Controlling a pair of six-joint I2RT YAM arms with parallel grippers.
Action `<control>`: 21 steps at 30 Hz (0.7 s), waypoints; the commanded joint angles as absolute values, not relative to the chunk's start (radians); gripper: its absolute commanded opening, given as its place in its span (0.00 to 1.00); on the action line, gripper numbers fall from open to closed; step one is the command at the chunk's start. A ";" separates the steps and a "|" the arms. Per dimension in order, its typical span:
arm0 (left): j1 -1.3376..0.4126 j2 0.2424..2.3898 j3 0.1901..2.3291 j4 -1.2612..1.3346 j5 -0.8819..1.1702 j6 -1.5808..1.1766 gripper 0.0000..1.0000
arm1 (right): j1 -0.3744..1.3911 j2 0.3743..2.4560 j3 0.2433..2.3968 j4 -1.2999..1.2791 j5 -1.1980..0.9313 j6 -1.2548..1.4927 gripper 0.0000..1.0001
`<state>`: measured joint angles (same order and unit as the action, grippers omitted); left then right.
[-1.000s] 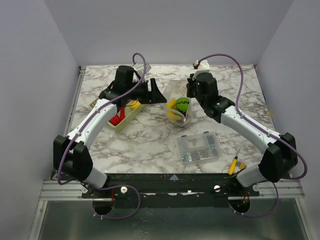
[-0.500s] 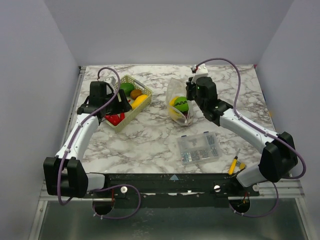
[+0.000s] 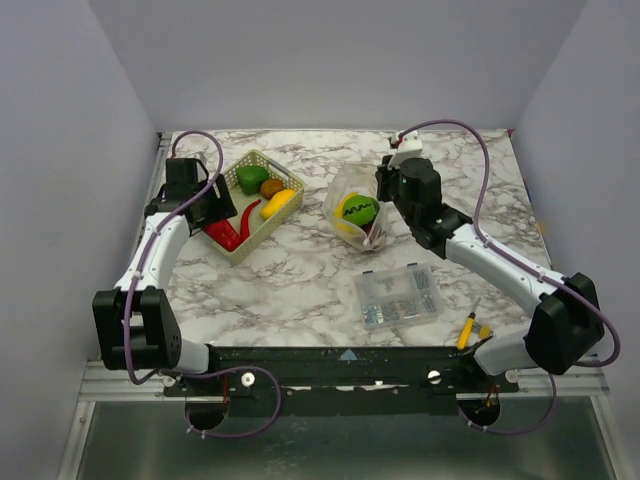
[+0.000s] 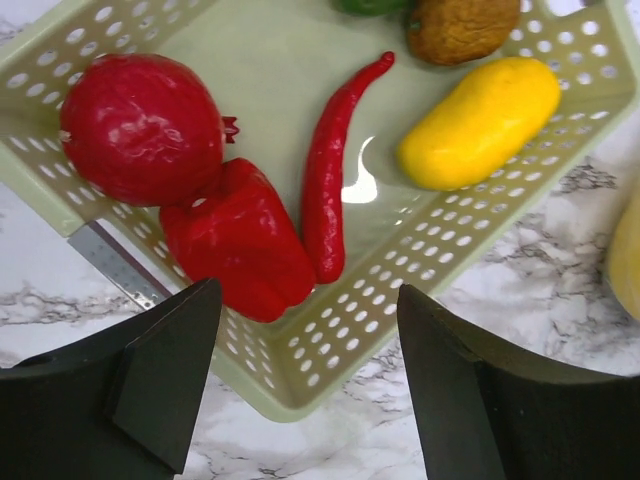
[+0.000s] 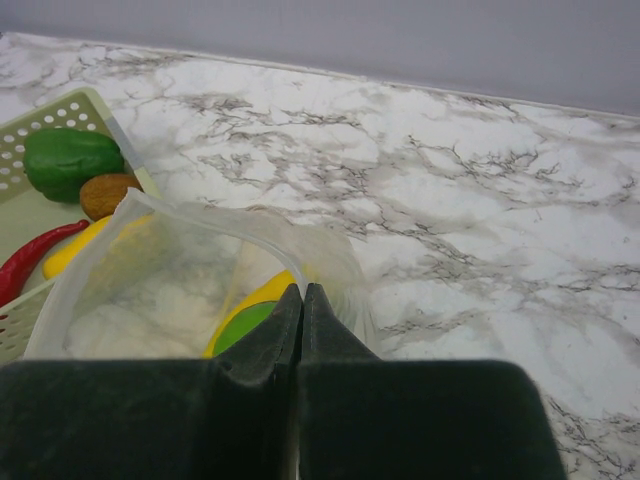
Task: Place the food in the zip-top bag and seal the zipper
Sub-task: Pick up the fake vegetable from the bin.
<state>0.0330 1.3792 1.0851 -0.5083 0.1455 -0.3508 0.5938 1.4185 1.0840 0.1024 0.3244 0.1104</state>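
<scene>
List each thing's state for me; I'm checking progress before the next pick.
left gripper: open, above the basket.
right gripper: shut on the zip-top bag rim.
zip-top bag: mouth open, unsealed, green and yellow food inside.
basket: holds red, yellow, brown and green food.

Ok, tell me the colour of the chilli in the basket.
Red chilli, clearest in left wrist view.

Marble table [image 3: 300, 270] w/ basket [image 3: 270, 224], zip-top bag [image 3: 338, 196], clear parts box [image 3: 398, 296] & yellow-handled tool [image 3: 467, 330] on it.
</scene>
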 commanded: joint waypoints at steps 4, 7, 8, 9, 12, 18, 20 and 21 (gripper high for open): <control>0.044 1.524 1.201 -0.641 0.009 -0.386 0.74 | 0.589 1.386 1.069 0.145 0.342 0.098 0.01; 0.042 1.571 1.219 -0.675 -0.030 -0.391 0.79 | 0.588 1.381 1.068 0.147 0.335 0.099 0.01; 0.042 1.580 1.221 -0.679 -0.042 -0.394 0.80 | 0.589 1.378 1.066 0.146 0.331 0.102 0.01; 0.041 1.587 1.219 -0.677 -0.049 -0.396 0.81 | 0.589 1.373 1.065 0.147 0.323 0.105 0.01; 0.029 1.590 1.205 -0.658 -0.061 -0.412 0.81 | 0.590 1.367 1.062 0.154 0.310 0.108 0.01; 0.005 1.627 1.220 -0.702 -0.109 -0.559 0.80 | 0.592 1.361 1.059 0.160 0.313 0.104 0.01; 0.003 1.640 1.222 -0.713 -0.107 -0.617 0.78 | 0.592 1.357 1.056 0.162 0.316 0.103 0.01; 0.003 1.645 1.225 -0.717 -0.112 -0.641 0.78 | 0.592 1.355 1.057 0.162 0.317 0.101 0.01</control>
<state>0.0101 1.6081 1.2026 -0.6556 -0.0586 -0.4988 0.5938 1.3926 1.0710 0.1127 0.3229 0.1108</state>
